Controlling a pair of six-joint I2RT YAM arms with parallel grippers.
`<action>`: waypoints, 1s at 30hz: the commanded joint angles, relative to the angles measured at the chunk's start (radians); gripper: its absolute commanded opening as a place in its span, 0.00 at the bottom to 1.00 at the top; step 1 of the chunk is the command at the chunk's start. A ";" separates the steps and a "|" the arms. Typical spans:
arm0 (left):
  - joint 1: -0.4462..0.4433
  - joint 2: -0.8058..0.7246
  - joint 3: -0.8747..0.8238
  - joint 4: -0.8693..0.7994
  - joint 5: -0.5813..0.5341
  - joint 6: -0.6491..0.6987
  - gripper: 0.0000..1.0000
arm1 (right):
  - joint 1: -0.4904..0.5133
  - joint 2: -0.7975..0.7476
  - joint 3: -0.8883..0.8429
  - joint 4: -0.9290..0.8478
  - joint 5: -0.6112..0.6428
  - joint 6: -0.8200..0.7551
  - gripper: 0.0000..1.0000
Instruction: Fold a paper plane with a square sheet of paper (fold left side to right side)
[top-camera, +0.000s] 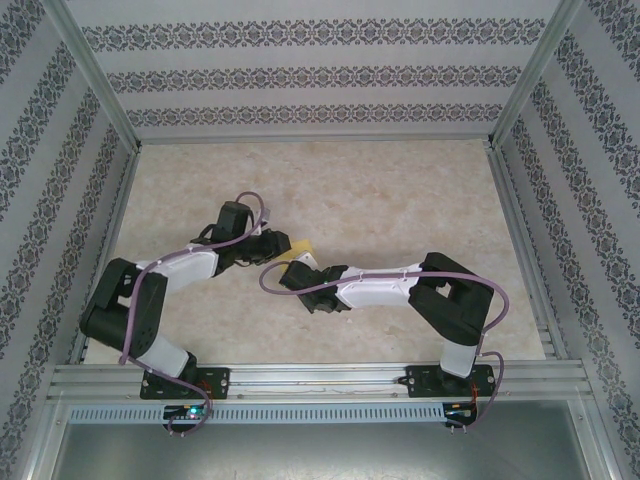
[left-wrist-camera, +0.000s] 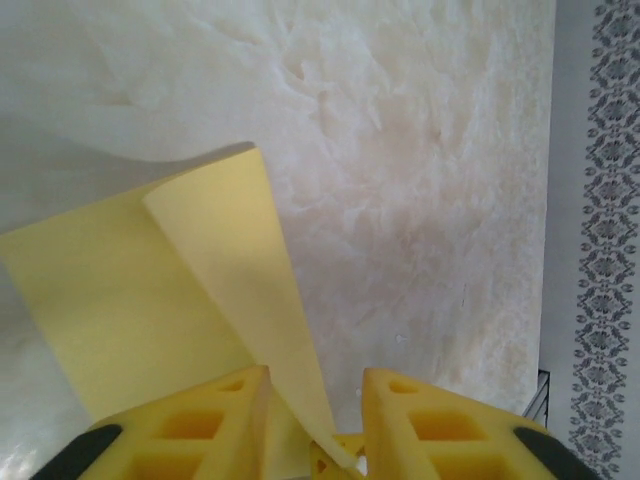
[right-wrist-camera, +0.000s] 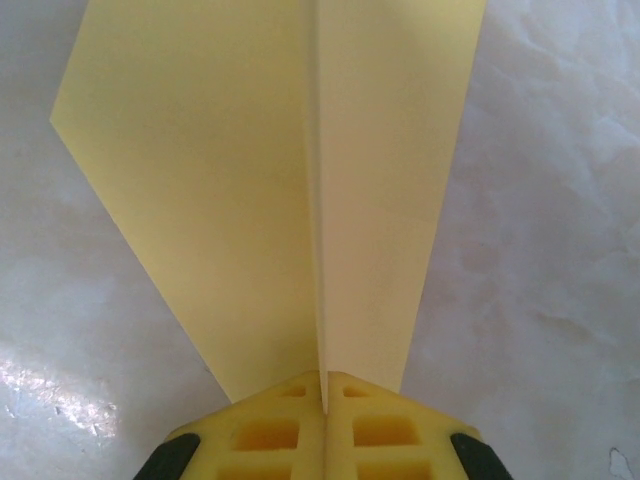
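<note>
- The yellow paper (top-camera: 298, 248) sits near the middle of the table (top-camera: 400, 200), folded into a pointed wedge with a sharp centre crease along its length.
- Its narrow end is pinched between the closed fingers of the right gripper (right-wrist-camera: 323, 380).
- One flap (left-wrist-camera: 230, 270) curls up off the layer beneath.

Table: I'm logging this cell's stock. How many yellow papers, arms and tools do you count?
Paper: 1
Arms: 2, left arm and right arm
Tools: 2, left tool and right tool
Total: 5
</note>
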 joint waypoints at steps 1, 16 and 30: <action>0.064 -0.088 -0.029 -0.109 -0.015 0.067 0.32 | 0.007 0.007 0.021 -0.023 0.001 0.004 0.00; 0.193 -0.173 -0.062 -0.264 0.166 0.201 0.37 | -0.177 -0.083 -0.054 0.095 -0.565 0.068 0.00; 0.065 0.012 -0.033 -0.098 0.193 0.125 0.40 | -0.338 -0.076 -0.220 0.383 -0.908 0.195 0.00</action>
